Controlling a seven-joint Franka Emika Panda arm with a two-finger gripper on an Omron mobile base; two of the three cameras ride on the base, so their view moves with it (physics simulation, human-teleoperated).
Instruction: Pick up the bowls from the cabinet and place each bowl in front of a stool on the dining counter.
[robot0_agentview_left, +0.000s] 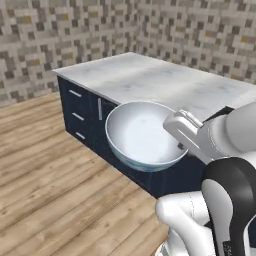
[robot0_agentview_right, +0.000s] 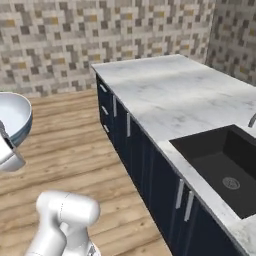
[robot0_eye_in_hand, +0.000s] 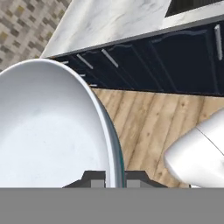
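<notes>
Bowl-carrying is the step in hand, judged from the left base view: one glossy white bowl (robot0_agentview_left: 142, 134) with a blue-teal outer band hangs in the air above the wooden floor (robot0_agentview_left: 45, 165), just in front of the navy face of the bench (robot0_agentview_left: 150, 75), its rim clamped at the right side by the hand (robot0_agentview_left: 181, 146), jaws narrow on the rim. Three short silver handles show on the navy drawers at the far left, and one upright bar beside them. From the right base view, the same bowl (robot0_agentview_right: 14, 122) sits at the left edge, well apart from the marble top of the bench (robot0_agentview_right: 170, 95); one black sink basin (robot0_agentview_right: 225, 167) lies near and right, with the tip of one steel tap (robot0_agentview_right: 251, 120) at the right edge. No stool is to be seen, so which spot fronts one cannot be told. The hand view has the bowl (robot0_eye_in_hand: 48, 131) large at the left, its rim running down between the two dark fingertips (robot0_eye_in_hand: 92, 178), one inside and one outside the wall. To do this well, I would keep the bowl level, lift it above the marble edge before moving in, steer away from the sink, and set it down flat before letting go.
</notes>
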